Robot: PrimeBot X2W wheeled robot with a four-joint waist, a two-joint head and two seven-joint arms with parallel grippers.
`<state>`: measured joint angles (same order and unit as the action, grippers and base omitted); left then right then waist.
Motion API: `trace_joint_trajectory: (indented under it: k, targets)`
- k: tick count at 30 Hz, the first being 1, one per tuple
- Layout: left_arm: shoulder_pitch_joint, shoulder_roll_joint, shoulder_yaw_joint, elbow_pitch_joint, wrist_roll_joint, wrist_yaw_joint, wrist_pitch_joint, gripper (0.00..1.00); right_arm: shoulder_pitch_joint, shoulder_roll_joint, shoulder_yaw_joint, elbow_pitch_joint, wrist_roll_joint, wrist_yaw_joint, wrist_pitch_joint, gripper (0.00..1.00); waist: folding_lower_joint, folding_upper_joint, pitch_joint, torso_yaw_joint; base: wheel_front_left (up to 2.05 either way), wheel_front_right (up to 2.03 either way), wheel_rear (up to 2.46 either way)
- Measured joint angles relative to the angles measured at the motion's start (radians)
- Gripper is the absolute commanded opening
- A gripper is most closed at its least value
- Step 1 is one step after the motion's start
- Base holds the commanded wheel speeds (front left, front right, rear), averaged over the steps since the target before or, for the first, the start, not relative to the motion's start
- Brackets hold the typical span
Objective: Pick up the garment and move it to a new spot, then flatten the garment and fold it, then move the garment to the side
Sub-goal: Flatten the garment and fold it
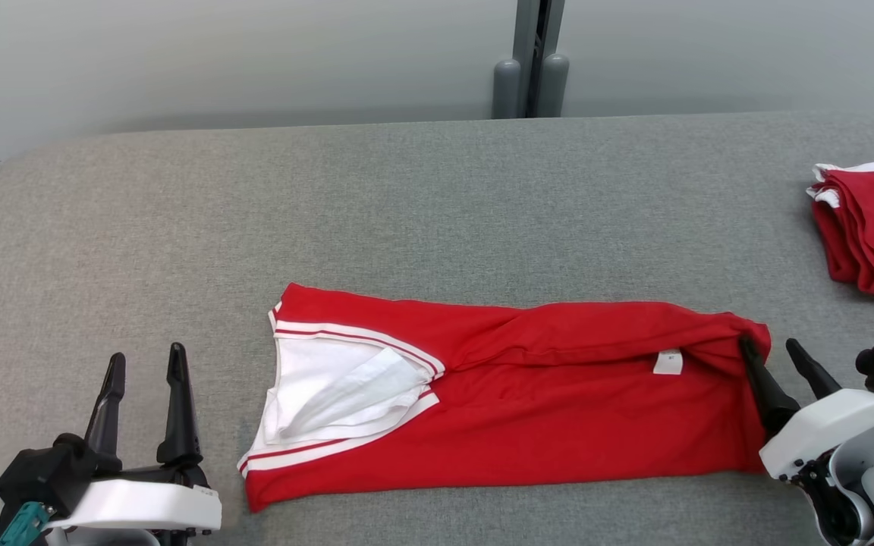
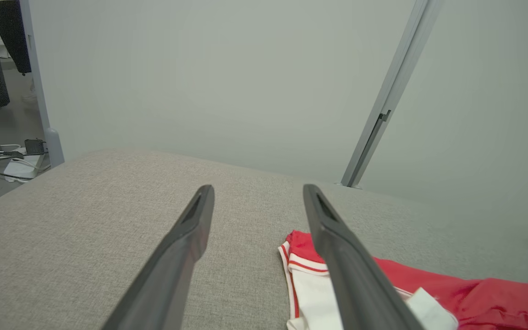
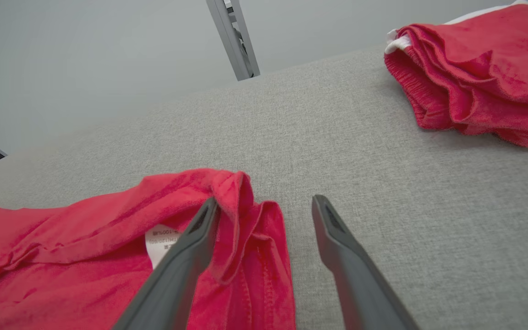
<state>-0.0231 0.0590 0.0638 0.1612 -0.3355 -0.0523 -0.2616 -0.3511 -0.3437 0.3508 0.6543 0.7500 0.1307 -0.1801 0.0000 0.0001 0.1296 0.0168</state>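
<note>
Red cloth up close, and trouble close by too. Could go wrong at the right hand (image 1: 768, 341) first: might pinch only the top flap of the garment (image 1: 558, 394) and pull the neat fold open. Could also push the cloth into a lump by sliding along the counter (image 1: 407, 212) before closing. Might lift just one end, too, with the left hand (image 1: 147, 353) off the cloth, and let the other end drag and twist.

Now for the right hand itself. Spread wide apart, holding nothing yet. Touches the raised fold at the garment's right end with one finger, near the small white tag (image 1: 668, 362). Keeps the other finger beside the cloth, over bare grey counter. Seems to have the cloth's edge partly between the two fingers, but not squeezed.

Same for the left hand: spread apart, holding nothing, touching nothing. Hangs over bare counter just beside the white neck end.

As for the garment: lies in the near middle of the counter, folded into a long strip, neck end toward the left hand, with some wrinkles along the top.

Farther back and to the right, a pile of red clothes (image 1: 873, 227). Could get bumped or mixed up by a move to that side. Farthest of all, a plain pale wall (image 1: 255, 61).
</note>
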Motion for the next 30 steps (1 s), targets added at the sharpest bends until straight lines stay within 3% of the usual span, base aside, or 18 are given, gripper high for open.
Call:
trace_joint_trajectory:
  k: [11,12,13,14,15,22,30]
  targets:
    - [0.006,-0.009,-0.001,0.018,0.018,-0.015,0.000,1.00,-0.051,0.058,0.045,0.173,0.065,0.000,0.070,1.00,0.0000,0.0000,0.003,0.035,0.00,0.00,0.00]
    - [0.006,-0.009,-0.004,0.017,0.018,-0.012,0.000,1.00,-0.051,0.061,0.051,0.180,0.070,0.000,0.070,0.90,0.0000,0.0000,0.001,0.037,0.00,0.00,0.00]
    - [0.006,-0.009,-0.006,0.016,0.018,-0.011,0.000,1.00,-0.053,0.061,0.059,0.189,0.073,0.000,0.076,0.47,0.0000,0.0000,0.000,0.037,0.00,0.00,0.00]
    - [0.007,-0.009,-0.006,0.016,0.018,-0.008,0.000,1.00,-0.053,0.064,0.065,0.196,0.079,0.000,0.076,0.20,0.0000,0.0000,-0.002,0.037,0.00,0.00,0.00]
    - [0.010,-0.009,-0.007,0.015,0.019,-0.008,0.000,1.00,-0.054,0.067,0.073,0.200,0.085,0.000,0.076,0.00,0.0000,0.0000,-0.004,0.037,0.00,0.00,0.00]
    - [0.018,-0.010,-0.017,0.015,0.054,0.002,0.000,1.00,-0.069,0.064,0.110,0.230,0.098,0.001,0.053,0.00,0.0000,0.0000,-0.013,0.029,0.00,0.00,0.00]
    - [0.041,-0.010,-0.009,0.013,0.080,0.011,0.000,1.00,-0.101,-0.056,0.089,0.261,0.117,0.000,0.003,0.00,0.0000,0.0000,-0.042,0.005,0.00,0.00,0.00]
